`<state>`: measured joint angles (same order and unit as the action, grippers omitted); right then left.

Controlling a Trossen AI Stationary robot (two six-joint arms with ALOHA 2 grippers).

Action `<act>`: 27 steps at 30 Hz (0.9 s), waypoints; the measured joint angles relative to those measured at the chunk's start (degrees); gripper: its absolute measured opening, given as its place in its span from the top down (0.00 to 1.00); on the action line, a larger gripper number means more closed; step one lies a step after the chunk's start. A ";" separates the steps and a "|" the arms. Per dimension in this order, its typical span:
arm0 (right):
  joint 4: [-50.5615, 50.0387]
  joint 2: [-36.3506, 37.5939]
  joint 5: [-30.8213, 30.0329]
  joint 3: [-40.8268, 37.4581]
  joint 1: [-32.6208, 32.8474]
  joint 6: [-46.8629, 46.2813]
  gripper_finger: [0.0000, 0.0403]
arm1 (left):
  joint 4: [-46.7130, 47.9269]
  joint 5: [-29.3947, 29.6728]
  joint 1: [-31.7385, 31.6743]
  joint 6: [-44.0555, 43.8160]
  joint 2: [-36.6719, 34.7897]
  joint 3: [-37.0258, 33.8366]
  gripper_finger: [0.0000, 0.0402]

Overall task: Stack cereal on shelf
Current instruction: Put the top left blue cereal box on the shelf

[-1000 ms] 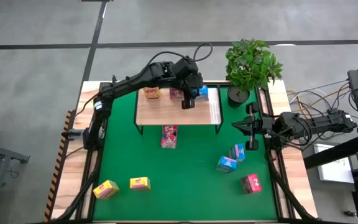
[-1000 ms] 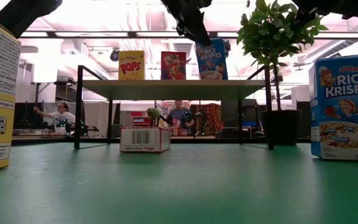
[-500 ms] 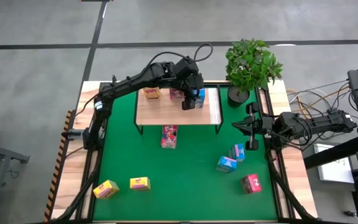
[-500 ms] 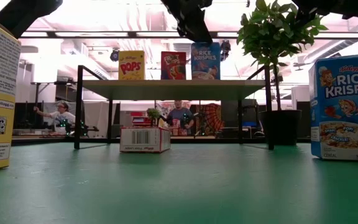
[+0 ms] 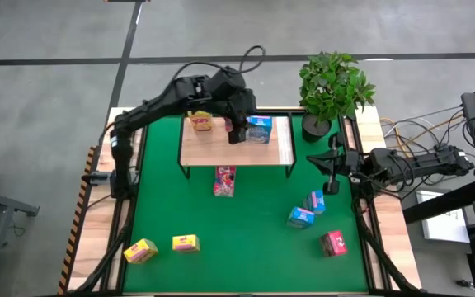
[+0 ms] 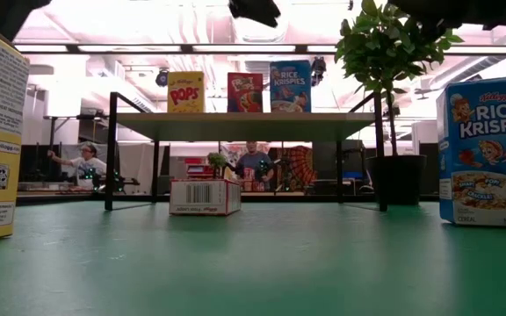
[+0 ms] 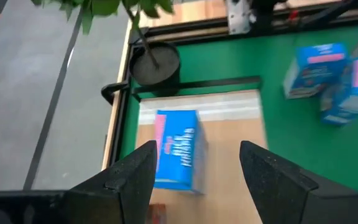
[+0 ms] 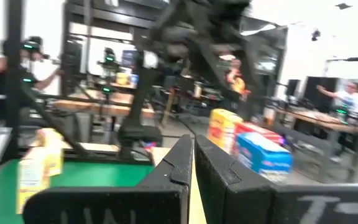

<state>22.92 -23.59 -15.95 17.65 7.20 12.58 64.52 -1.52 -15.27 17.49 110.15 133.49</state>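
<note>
Now the left gripper (image 7: 196,163), fingers apart, hangs above the blue printed cardboard cereal box (image 5: 260,129) standing on the light-wood shelf (image 5: 221,148), upper centre; a straight lift avoids toppling it. Right gripper (image 5: 334,163), fingers together, waits right.

We see the light-wood shelf (image 5: 236,148) on black legs carrying three upright boxes in a row: yellow (image 5: 200,123), red (image 6: 245,92) and blue (image 5: 259,129); a pink-red box (image 5: 224,181) lies flat just before it. Across the mat lie two yellow boxes (image 5: 162,247), two blue boxes (image 5: 307,209) and a pink-red one (image 5: 333,242).
</note>
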 joint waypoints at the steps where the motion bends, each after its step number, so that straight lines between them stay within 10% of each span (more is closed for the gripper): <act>1: -0.25 -0.50 -0.69 0.14 0.00 0.02 0.98 | 0.58 0.00 0.61 -0.44 -0.84 0.00 0.47; 12: -0.19 -10.70 -0.63 6.29 0.00 0.70 0.98 | 4.91 3.50 10.91 -5.65 -8.17 -2.98 0.47; 27: -6.72 -25.65 -0.63 19.42 0.02 -2.64 0.98 | -21.34 16.19 24.82 -14.96 -31.09 -44.25 0.47</act>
<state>16.20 -49.24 -16.58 37.07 7.22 9.94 43.19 14.67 9.55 2.53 79.06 89.25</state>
